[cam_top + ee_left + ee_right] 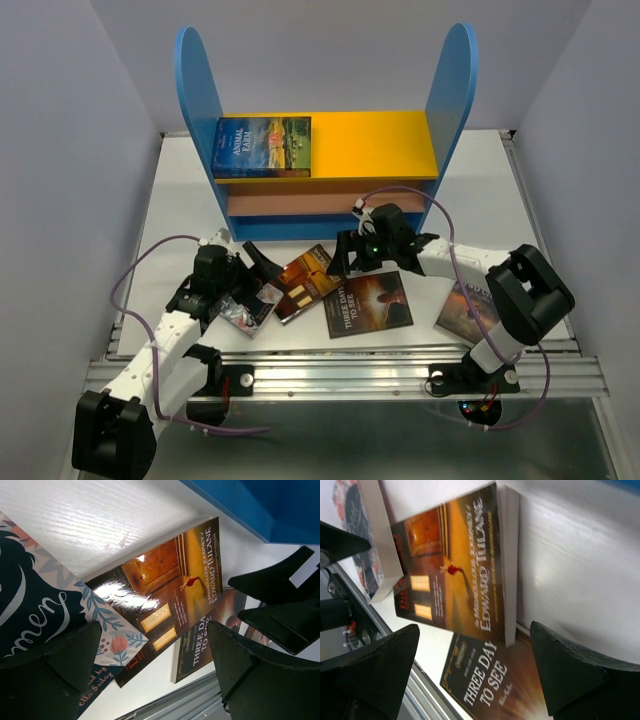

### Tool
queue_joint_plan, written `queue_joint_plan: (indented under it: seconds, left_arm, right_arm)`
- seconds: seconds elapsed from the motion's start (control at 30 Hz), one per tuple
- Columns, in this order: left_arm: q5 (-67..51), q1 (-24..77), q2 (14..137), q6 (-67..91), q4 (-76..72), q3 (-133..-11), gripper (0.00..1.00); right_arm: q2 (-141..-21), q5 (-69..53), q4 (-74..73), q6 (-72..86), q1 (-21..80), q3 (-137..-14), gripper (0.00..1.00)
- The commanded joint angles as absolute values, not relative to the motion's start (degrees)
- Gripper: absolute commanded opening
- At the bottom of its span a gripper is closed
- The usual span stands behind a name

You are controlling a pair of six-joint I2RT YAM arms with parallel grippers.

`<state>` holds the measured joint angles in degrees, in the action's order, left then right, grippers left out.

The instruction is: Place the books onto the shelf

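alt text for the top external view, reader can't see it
The left gripper and right gripper, both open, reach over paperback books lying on a white table before a blue and yellow shelf. One book, Animal Farm, already sits on the shelf's yellow top board.

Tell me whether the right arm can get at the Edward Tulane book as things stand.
Probably yes: the right end effector hangs open over the Edward Tulane book, and only a corner of another book lies on its cover.
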<state>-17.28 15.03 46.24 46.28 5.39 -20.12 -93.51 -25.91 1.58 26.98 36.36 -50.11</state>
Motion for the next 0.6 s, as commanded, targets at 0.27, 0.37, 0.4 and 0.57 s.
queue_joint_plan:
  seconds: [0.27,0.37,0.4,0.57]
  left_arm:
    - [-16.2,15.5,46.1,45.6,3.2,-20.1,0.99]
    - [-16.2,15.6,46.8,45.8,2.8,-19.9,0.99]
    - [-16.2,15.6,46.8,45.8,2.8,-19.9,0.99]
    - [-16.1,15.6,46.0,46.1,2.7,-19.4,0.99]
  right_arm:
    - [-87.6,-22.1,-0.6,28.1,36.4,-45.0,0.98]
    - [-89.4,-21.2,1.2,28.2,36.4,-45.3,0.98]
    - [-89.9,-20.9,1.1,28.4,36.4,-45.4,0.97]
    - [-91.0,-17.5,3.3,28.0,37.6,-43.8,0.97]
